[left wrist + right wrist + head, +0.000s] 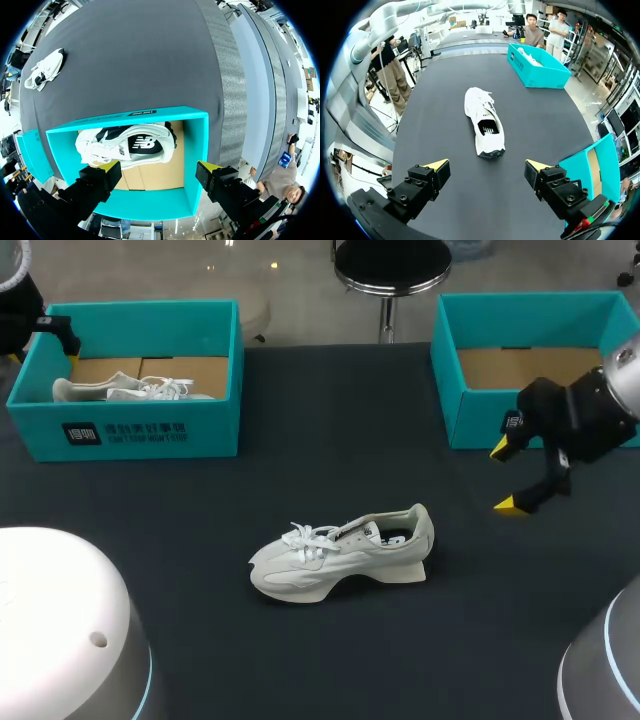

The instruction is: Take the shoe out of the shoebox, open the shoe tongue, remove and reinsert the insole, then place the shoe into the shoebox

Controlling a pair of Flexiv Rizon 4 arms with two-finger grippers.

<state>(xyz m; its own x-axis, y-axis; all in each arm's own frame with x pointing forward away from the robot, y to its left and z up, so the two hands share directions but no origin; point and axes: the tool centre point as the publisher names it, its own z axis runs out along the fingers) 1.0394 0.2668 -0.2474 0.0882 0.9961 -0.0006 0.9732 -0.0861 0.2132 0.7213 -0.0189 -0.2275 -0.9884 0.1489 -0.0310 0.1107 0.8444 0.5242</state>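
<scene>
The right gripper [506, 476] hangs empty, fingers spread, just right of the shoe [340, 552] on the table (its insole is hard to make out). Far left of the shoe, the left gripper [157, 167], likewise spread, hovers over a shoebox [195, 145] half hiding a second shoe [125, 145].

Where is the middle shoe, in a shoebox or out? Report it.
Out. The shoe stands upright on the table, apart from the left shoebox and right shoebox.

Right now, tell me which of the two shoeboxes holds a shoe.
The shoebox on my left: a white shoe lies inside it. The right shoebox shows only bare cardboard.
</scene>
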